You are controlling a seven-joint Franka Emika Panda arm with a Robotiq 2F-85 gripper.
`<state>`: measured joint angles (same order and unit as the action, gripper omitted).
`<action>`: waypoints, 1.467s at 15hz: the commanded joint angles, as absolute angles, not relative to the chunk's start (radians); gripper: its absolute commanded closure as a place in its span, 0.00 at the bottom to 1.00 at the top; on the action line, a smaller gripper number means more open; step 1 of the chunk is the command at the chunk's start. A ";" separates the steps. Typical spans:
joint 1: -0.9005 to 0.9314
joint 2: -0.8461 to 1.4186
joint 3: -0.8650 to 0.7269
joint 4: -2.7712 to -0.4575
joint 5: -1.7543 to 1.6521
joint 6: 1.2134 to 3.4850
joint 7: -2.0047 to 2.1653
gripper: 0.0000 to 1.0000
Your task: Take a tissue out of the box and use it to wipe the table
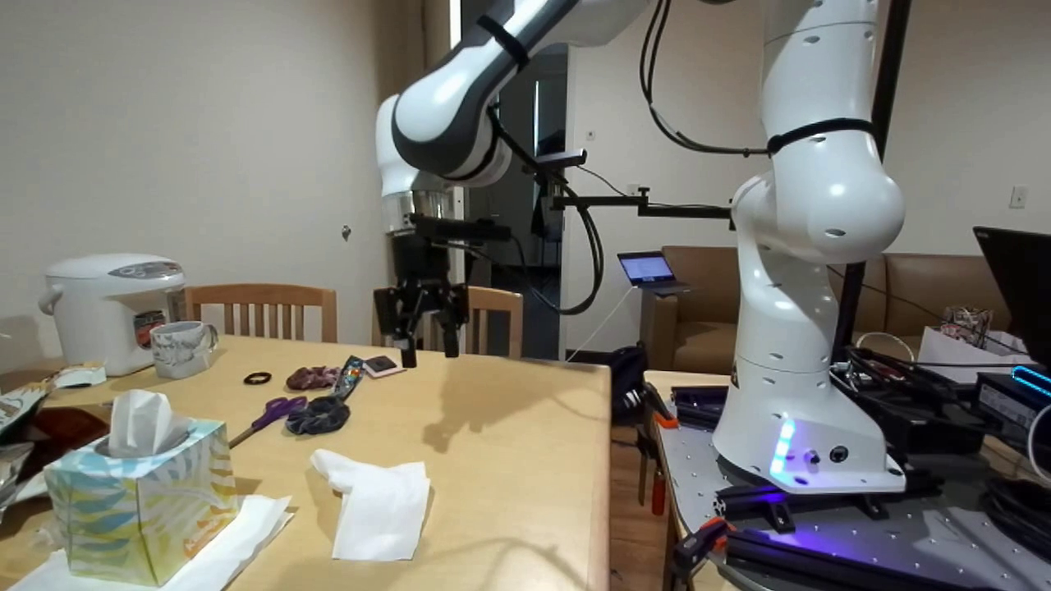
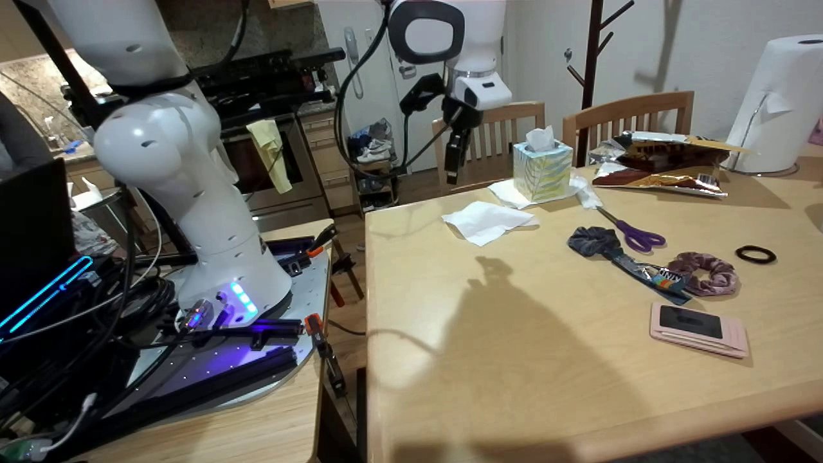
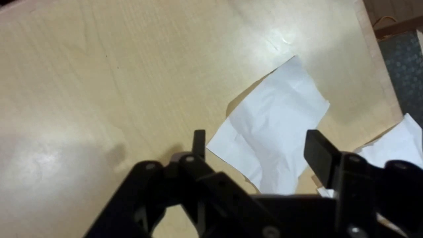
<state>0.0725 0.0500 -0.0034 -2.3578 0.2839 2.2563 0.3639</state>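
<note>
Box [image 2: 543, 172] had 1 tuft [image 1: 139, 425] sticking from its top, white paper [image 1: 246, 535] under it. Loose tissue [image 1: 380, 510] lay near box on surface [image 1: 501, 460]. Fingers [image 3: 318, 157] were wide apart, holding nothing.

Counter [image 1: 509, 460]'s got two scrunchies [image 2: 593, 242], plus just one each: tissue box [image 2: 541, 173], pair of scissors [image 2: 622, 226], hair tie [image 2: 757, 260], mug [image 1: 179, 351], card wallet [image 2: 699, 331].

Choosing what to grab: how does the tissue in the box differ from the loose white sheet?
The tissue stands up from the box in a tuft; the loose sheet lies mostly flat on the table. The tissue is bunched, its lower part hidden; the loose sheet is spread, creased. Both are white; neither is gripped.
</note>
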 commanded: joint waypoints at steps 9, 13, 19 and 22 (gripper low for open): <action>0.106 0.096 0.079 -2.117 0.150 2.195 0.330 0.00; 0.104 0.189 0.071 -2.042 0.149 2.156 0.323 0.00; 0.112 0.314 0.043 -1.923 0.097 2.036 0.354 0.00; 0.122 0.365 0.035 -1.876 0.074 1.994 0.366 0.00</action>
